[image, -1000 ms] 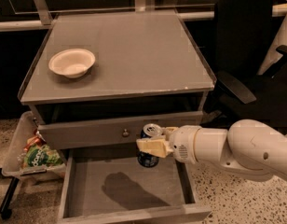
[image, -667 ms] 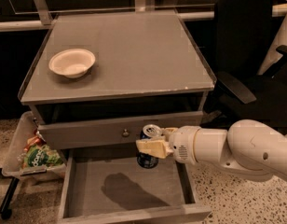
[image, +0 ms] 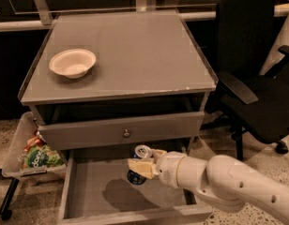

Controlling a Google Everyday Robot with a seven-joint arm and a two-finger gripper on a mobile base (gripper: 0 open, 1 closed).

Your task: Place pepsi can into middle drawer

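Observation:
The pepsi can (image: 137,165) is dark blue with a silver top and is tilted. My gripper (image: 143,164) is shut on it and holds it over the back middle of the middle drawer (image: 93,198). That drawer is pulled out, a wide shallow grey box with a bare floor, and the arm's shadow lies on it. My white arm (image: 229,184) reaches in from the right.
A white bowl (image: 72,63) sits on the cabinet top at the left. The upper drawer front with a round knob (image: 126,133) is closed. A bin with snack bags (image: 34,156) stands at the left. A black office chair (image: 257,74) stands at the right.
The gripper with the can has moved slightly lower and further over the open drawer. Nothing else has moved.

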